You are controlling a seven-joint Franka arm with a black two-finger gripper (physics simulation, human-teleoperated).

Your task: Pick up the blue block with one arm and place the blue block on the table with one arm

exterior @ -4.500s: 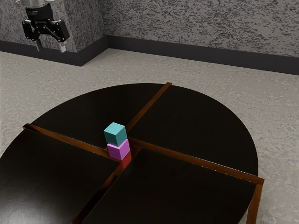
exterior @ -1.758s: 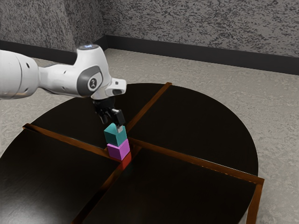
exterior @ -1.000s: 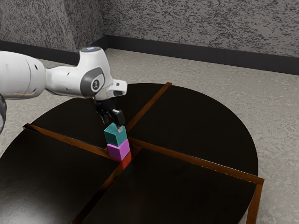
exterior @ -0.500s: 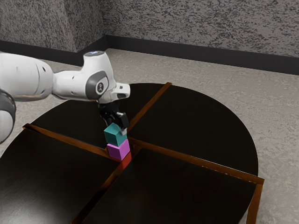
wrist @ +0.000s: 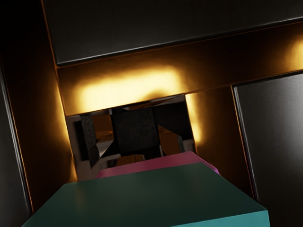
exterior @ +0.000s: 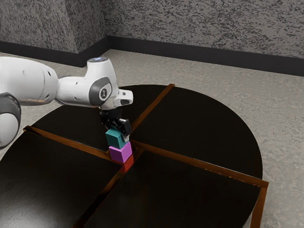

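Your gripper (exterior: 117, 132) is down at the top of the stack, fingers standing wide apart, one at either side of the blue block (exterior: 115, 139). The near fingertip (exterior: 126, 138) is right by the block's side; whether the far one touches, you can't tell from here. I'd call this the last bit of the approach, with the grip to come.

And here's what it all turns on: the blue block lies directly under your palm, in the space between the fingers. It's a cube, so there's no long axis to chase, just faces to line up with the pads. It sits on the pink block (exterior: 120, 153), slightly offset, with a red patch (exterior: 127, 165) by the lower one's foot.

So close squarely, then lift straight up; a skewed squeeze or a dip too low could nudge the pink one. Farther out, the dark panels of the table (exterior: 199, 197) offer a flat landing. Stay off the wooden strips (exterior: 199, 165) and the framed square (wrist: 137, 130) beside the stack: it looks like a poor place to set down.
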